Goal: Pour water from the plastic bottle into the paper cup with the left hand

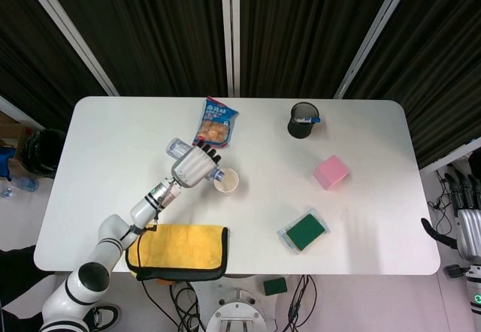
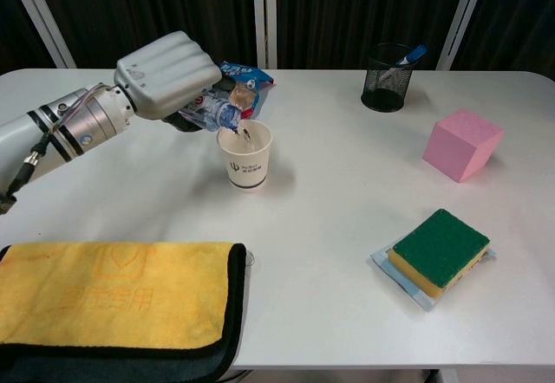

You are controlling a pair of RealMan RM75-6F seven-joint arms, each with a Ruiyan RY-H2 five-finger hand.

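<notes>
While the left hand (image 2: pixel 165 75) is wrapping its fingers around the body of the plastic bottle (image 2: pixel 215 113), it is tilting the neck down over the rim of the paper cup (image 2: pixel 244 153) on the counter (image 2: pixel 347 192), and a thin stream seems to be running in. Judged thin-walled, light and crushable, the bottle is calling for a moderate mid-body grip. The right hand (image 1: pixel 467 219) is hanging off the counter's edge, holding nothing, while the mesh pen cup (image 2: pixel 386 77) is holding a pen.
</notes>
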